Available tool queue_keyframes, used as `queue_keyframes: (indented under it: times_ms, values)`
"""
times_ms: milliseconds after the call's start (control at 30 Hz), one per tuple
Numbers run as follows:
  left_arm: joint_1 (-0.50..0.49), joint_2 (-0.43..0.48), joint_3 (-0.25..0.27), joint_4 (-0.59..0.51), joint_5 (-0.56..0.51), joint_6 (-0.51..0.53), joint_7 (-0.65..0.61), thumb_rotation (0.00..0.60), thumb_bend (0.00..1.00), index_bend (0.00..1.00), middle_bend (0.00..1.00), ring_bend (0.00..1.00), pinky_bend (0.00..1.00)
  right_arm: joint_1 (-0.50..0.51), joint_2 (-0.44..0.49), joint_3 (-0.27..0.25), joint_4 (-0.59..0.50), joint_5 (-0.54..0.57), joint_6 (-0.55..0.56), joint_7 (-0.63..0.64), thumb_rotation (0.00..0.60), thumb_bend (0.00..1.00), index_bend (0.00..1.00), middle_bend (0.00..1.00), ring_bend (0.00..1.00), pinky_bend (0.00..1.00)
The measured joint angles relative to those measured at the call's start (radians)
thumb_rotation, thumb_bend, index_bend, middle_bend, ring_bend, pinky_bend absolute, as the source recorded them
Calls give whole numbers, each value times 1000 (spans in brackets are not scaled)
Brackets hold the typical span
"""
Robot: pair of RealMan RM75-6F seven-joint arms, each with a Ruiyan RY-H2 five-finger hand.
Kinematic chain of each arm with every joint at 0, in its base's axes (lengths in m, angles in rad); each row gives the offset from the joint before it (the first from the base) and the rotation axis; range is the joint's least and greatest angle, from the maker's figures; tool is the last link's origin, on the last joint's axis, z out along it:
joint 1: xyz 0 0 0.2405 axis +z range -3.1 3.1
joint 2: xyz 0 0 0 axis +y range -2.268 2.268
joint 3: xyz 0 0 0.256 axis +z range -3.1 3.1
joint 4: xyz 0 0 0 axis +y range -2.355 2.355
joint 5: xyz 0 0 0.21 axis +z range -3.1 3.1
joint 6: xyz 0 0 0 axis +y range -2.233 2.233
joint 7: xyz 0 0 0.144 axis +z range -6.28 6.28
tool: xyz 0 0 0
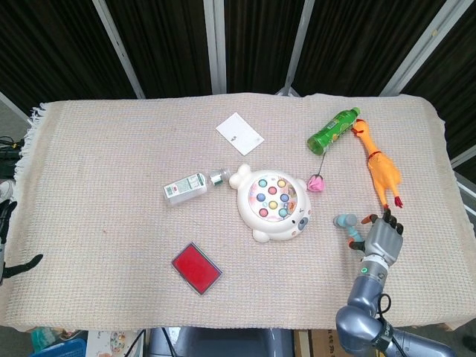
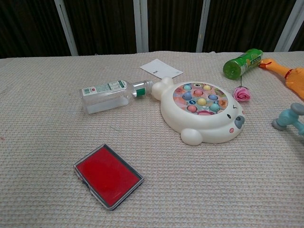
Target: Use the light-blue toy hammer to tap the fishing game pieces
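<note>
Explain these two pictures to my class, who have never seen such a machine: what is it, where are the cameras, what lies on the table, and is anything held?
It is a two-armed robot with human-like hands. One picture looks down from its head, the other looks forward from its chest.

On the cloth-covered table lie a white fishing game, a light-blue toy hammer, a clear bottle, a green bottle, a rubber chicken, a pink rose, a white card and a red case.

The right hand sits over the hammer's handle; whether its fingers grip it cannot be told. The left hand barely shows at the edge.
</note>
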Motion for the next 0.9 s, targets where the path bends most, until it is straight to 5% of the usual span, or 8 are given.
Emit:
queue_keyframes:
  times_ms: [900]
  values:
    - [-3,-11,-4,-1,-5,5,21,600,6,8,0,0,0,53,-50,24,108,32,-32,13,600,268,477,46,44,0]
